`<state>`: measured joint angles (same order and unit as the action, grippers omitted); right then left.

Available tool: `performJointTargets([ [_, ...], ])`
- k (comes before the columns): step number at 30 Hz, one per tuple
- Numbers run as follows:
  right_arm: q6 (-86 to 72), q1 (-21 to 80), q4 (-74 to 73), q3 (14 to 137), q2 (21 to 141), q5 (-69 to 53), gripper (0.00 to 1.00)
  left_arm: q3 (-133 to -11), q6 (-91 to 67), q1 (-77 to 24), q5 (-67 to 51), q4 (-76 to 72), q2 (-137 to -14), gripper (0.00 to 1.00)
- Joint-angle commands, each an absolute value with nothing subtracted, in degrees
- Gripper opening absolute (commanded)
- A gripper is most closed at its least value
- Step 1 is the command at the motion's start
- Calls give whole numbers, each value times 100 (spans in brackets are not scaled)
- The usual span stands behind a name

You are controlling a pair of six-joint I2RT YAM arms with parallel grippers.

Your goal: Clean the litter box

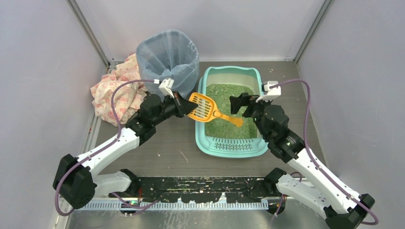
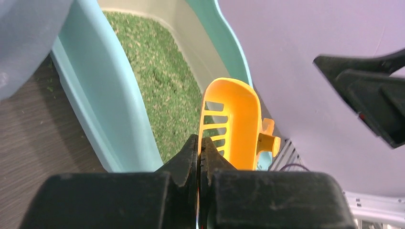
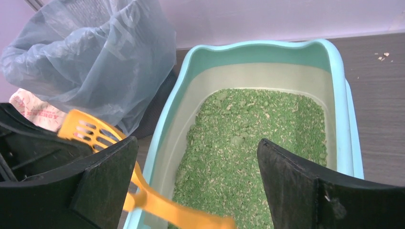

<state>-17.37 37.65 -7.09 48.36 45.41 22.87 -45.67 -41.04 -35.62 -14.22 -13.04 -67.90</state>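
Note:
The teal litter box (image 1: 200,138) lies at the table's middle, with green litter (image 1: 229,102) inside and its slotted grate step at the near end. My left gripper (image 1: 184,106) is shut on the rim of the orange slotted scoop (image 1: 203,107) and holds it above the box's left wall. In the left wrist view the jaws (image 2: 199,140) pinch the scoop's edge (image 2: 234,124). My right gripper (image 1: 237,105) is open over the litter. In the right wrist view (image 3: 196,157) the scoop's handle (image 3: 162,210) runs between its fingers, and they do not touch it.
A blue-grey bag-lined round bin (image 1: 168,55) stands just left of the box's far end, also in the right wrist view (image 3: 95,52). A pink-patterned bag (image 1: 114,90) lies against the left wall. Grey walls close in on three sides. Litter crumbs lie along the near edge.

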Motion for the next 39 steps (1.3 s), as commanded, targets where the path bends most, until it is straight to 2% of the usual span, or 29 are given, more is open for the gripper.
performJointTargets([
  [1, -1952, 3753, -129, 4552, 3855, 2234, 100, -4396, -4509, -3524, -787, -2649, -6421, 0],
  [13, -1901, 3722, -36, 4224, 3229, 1513, 100, -4328, -5807, -3111, -723, -3862, -6478, 0],
  [22, -1802, 3700, 277, 4484, 3585, 512, 100, -4381, -6419, -3015, -1358, -4236, -6515, 0],
  [27, -1624, 3700, 397, 4783, 3828, 155, 85, -4246, -6648, -3015, -1502, -4327, -6431, 0],
  [39, -1516, 3699, 678, 5126, 3915, -151, 79, -4096, -7513, -3010, -1805, -5205, -6814, 0],
])
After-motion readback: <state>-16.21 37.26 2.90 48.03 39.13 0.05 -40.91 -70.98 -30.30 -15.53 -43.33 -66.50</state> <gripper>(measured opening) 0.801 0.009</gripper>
